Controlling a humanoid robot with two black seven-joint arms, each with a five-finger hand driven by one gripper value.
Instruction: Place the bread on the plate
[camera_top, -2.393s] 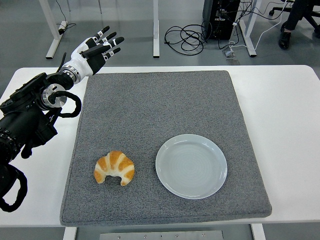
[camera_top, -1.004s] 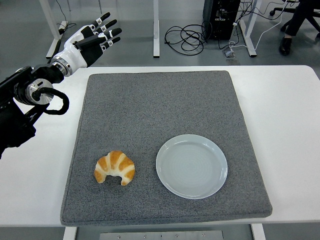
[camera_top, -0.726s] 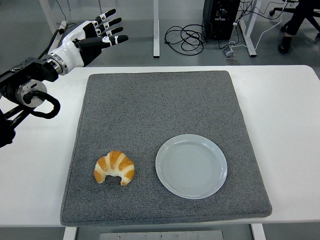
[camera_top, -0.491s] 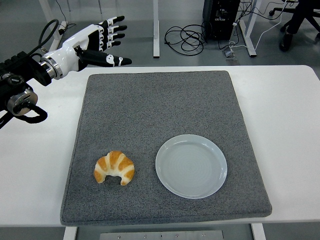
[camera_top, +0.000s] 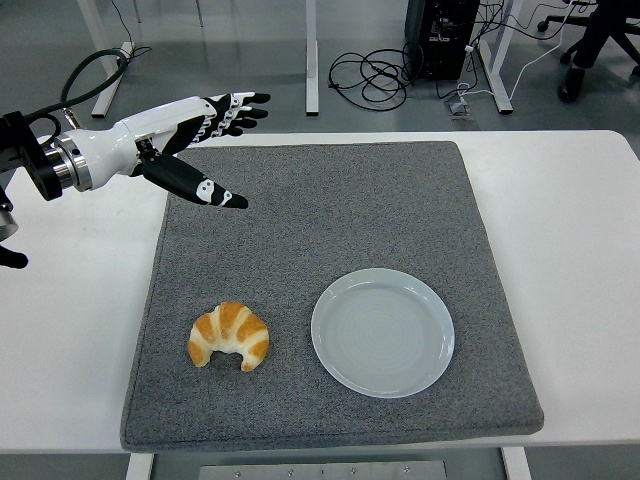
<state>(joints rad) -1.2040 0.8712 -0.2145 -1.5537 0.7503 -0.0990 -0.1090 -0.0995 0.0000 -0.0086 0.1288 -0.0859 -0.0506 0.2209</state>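
Note:
A golden croissant (camera_top: 229, 336) lies on the grey mat (camera_top: 330, 210) at its front left. Beside it to the right sits a round pale plate (camera_top: 383, 332) with nothing on it. My left hand (camera_top: 205, 130) hangs over the mat's back left corner, white and black, fingers spread and thumb pointing toward the mat's middle. It holds nothing and stays well behind the croissant. The right arm does not show.
The mat covers most of the white table (camera_top: 580, 260). Beyond the far edge are table legs, cables (camera_top: 375, 75) on the floor and a dark computer case (camera_top: 440, 35). A person's leg and shoe (camera_top: 572, 75) show at the top right.
My left arm has swung out toward the left edge. The hand turned and is now over the mat's back left corner. Croissant and plate have not moved.

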